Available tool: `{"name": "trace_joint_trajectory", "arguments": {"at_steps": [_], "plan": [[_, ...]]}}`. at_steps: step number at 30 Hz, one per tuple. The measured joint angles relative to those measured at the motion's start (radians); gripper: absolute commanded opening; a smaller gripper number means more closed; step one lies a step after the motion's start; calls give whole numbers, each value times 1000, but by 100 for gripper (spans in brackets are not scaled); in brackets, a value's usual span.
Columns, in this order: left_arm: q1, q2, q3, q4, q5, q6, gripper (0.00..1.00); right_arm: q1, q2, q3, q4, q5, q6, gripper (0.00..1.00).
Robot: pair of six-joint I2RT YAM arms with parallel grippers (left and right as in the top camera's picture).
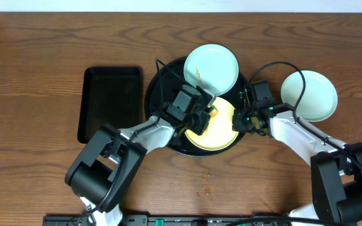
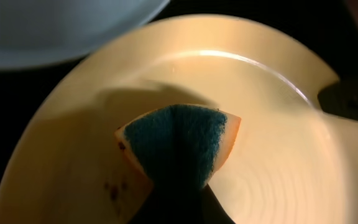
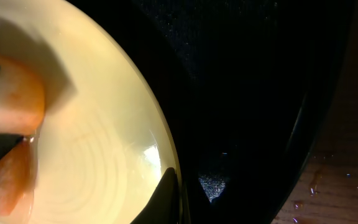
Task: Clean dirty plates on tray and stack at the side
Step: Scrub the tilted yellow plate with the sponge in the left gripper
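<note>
Step in hand: scrubbing the yellow plate (image 2: pixel 278 137), which lies on the round black tray (image 3: pixel 247 93). The left gripper (image 1: pixel 200 118) is clenched on an orange sponge (image 2: pixel 179 143), blue-green scouring face up toward the wrist camera, its tip pressed on the plate's floor. Dark smudges (image 2: pixel 114 190) lie just beside the sponge's lower corner, toward the near rim, and look unwiped. The right gripper (image 1: pixel 244 119) is across the plate from the sponge, jaws closed on the plate's rim, apparently steadying it. One mint-blue plate (image 1: pixel 211 68) sits beyond the sponge, at the tray's far edge. A second mint-blue plate (image 1: pixel 310 94) lies off the tray on the tabletop (image 1: pixel 43 50), outboard of the right gripper. Judgement: task roughly midway, with one plate seemingly set aside and two on the tray. The next move calls for dragging the sponge over the smudges under downward pressure while the rim grip holds. Risk: the plate skids on the glossy tray.
</note>
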Motion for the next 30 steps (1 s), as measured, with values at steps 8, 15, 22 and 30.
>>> {"name": "trace_joint_trajectory", "arguments": {"at_steps": [8,15,22,30], "plan": [[0,45,6,117,17,0,8,0,0,0,0,0,0,1],[0,77,5,275,11,0,7,0,0,0,0,0,0,1],[0,-6,8,251,-10,9,7,0,0,0,-2,0,0,1],[0,-177,34,77,-66,66,7,0,1,0,-3,-1,0,1]]}}
